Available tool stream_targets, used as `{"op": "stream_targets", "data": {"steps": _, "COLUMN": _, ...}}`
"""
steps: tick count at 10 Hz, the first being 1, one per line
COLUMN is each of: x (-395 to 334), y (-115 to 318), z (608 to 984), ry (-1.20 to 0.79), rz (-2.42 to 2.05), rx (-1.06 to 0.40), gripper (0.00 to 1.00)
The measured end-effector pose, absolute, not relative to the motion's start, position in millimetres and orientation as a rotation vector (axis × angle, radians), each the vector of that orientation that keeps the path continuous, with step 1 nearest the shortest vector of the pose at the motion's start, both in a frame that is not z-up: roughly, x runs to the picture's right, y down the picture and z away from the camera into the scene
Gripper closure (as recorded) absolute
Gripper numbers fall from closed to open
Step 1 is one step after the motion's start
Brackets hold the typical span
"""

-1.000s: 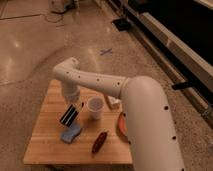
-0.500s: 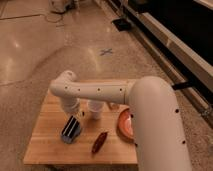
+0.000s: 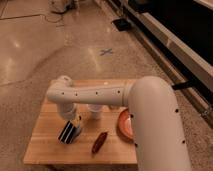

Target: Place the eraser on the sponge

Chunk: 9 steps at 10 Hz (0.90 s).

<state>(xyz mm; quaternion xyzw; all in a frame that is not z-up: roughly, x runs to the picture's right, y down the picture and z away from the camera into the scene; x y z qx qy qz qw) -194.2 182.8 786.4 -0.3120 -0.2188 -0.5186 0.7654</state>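
The eraser (image 3: 67, 133), a black block with pale stripes, lies tilted at the front left of the wooden table (image 3: 45, 145). A light blue strip of the sponge (image 3: 77, 132) shows along the eraser's right edge, and the rest of the sponge is hidden beneath it. My gripper (image 3: 74, 121) hangs from the white arm (image 3: 95, 95) right over the eraser's upper end. From here I cannot make out whether it still touches the eraser.
A translucent white cup (image 3: 95, 112) stands just right of the gripper. A dark red pepper-shaped thing (image 3: 100, 142) lies near the front edge. An orange plate (image 3: 125, 125) sits at the right, partly behind my arm. A blue cross (image 3: 106, 51) marks the floor.
The arm has swung lower and toward the front left. The eraser has come down with it onto the sponge, which is now mostly covered.
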Motion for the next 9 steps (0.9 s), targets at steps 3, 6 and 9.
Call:
{"op": "stream_targets", "data": {"steps": 3, "x": -201.2, "y": 187.7, "z": 787.6, "ry": -0.494, "rz": -1.141, "rx": -0.680, "gripper": 0.20}}
{"op": "stream_targets", "data": {"steps": 6, "x": -198.4, "y": 166.2, "z": 796.8, "ry": -0.473, "rz": -1.138, "rx": -0.657, "gripper": 0.20}}
{"op": "stream_targets", "data": {"steps": 9, "x": -190.5, "y": 133.1, "z": 801.1, "ry": -0.467, "rz": -1.095, "rx": -0.626, "gripper": 0.20}}
